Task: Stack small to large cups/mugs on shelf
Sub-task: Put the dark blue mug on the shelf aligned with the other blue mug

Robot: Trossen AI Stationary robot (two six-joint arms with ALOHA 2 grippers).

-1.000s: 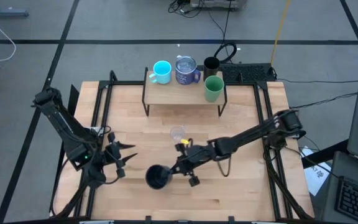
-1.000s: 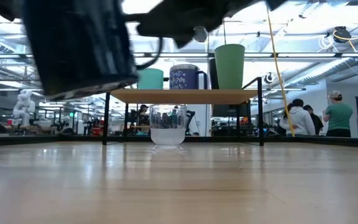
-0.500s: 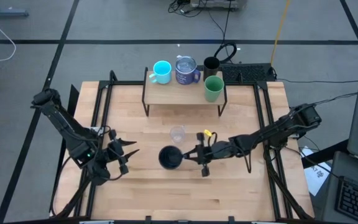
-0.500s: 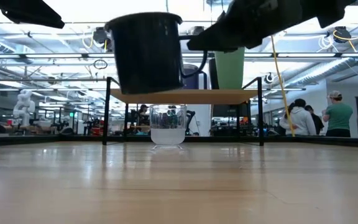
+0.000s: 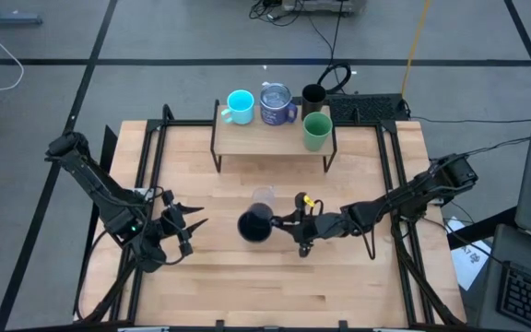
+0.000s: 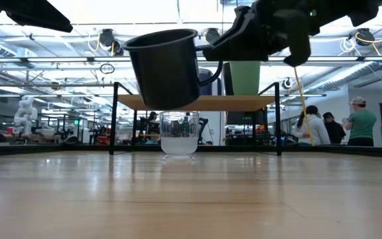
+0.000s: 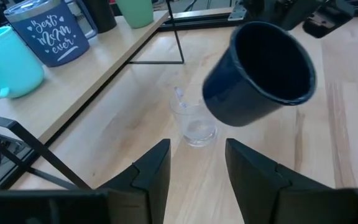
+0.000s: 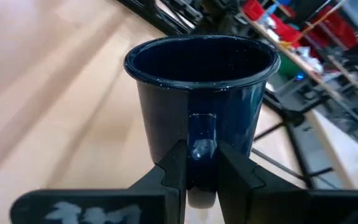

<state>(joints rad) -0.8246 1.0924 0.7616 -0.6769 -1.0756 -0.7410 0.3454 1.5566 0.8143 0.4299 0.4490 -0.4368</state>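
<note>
Dark blue enamel mug [image 5: 254,225] is hanging in the air right now, clamped by its handle in the right gripper [image 5: 289,222]. In the right wrist view the two fingers [image 8: 174,168] are pinching the handle from either side, with the mug [image 8: 202,106] sitting upright straight ahead of them, mouth up. From the low view the mug [image 6: 166,68] is floating well off the worktop [image 6: 191,196], tipped a little, roughly level with the shelf [image 6: 194,101] behind it.

Directly below and a bit behind it, the clear glass [image 6: 179,135] is standing on the worktop in front of the shelf. From above, the mug is overlapping the near edge of the glass [image 5: 264,195], so they're lining up pretty closely, but they're not touching.

Left gripper [image 5: 192,227] is hovering over the left side of the worktop, pointing at the mug with its fingers [image 7: 152,171] spread apart and nothing between them. Its wrist camera is looking right at the mug [image 7: 260,73] and the glass [image 7: 193,121] underneath.

Up on the shelf [image 5: 273,138], the cyan mug [image 5: 240,106] is sitting at the left, the purple mug [image 5: 276,103] in the middle, and the green cup [image 5: 317,131] at the right front corner. The black tumbler [image 5: 313,97] is just behind the green cup, at the shelf's back edge.
</note>
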